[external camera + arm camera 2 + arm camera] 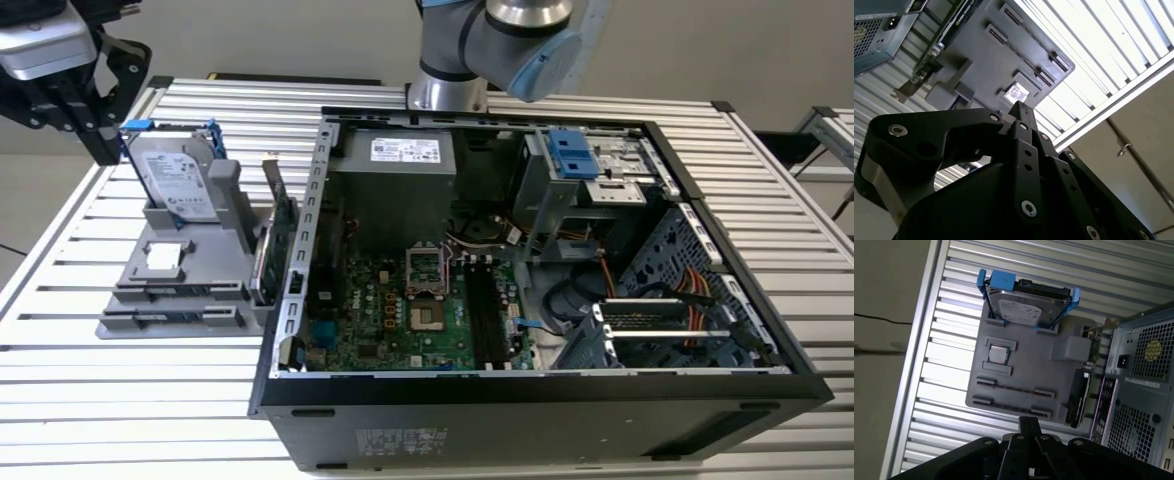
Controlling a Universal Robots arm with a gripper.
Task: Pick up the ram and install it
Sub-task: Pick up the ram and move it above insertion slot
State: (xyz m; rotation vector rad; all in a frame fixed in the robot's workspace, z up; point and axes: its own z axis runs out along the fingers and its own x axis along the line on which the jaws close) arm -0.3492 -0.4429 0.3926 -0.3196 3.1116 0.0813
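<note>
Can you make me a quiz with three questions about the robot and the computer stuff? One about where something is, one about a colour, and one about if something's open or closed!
1. Where is the gripper?
A. inside the computer case
B. up by the gray holder
C. resting on the green board

2. What colour is the bracket round the hard drive?
A. red
B. yellow
C. blue

3. How is the computer case?
A. open, its insides showing
B. closed with a lid
C. upside down

Answers:
1 B: it hangs outside the case near the holder, at the exterior view's left.
2 C: blue pieces hug the drive's edges.
3 A: the green board inside is plain to see.
</note>
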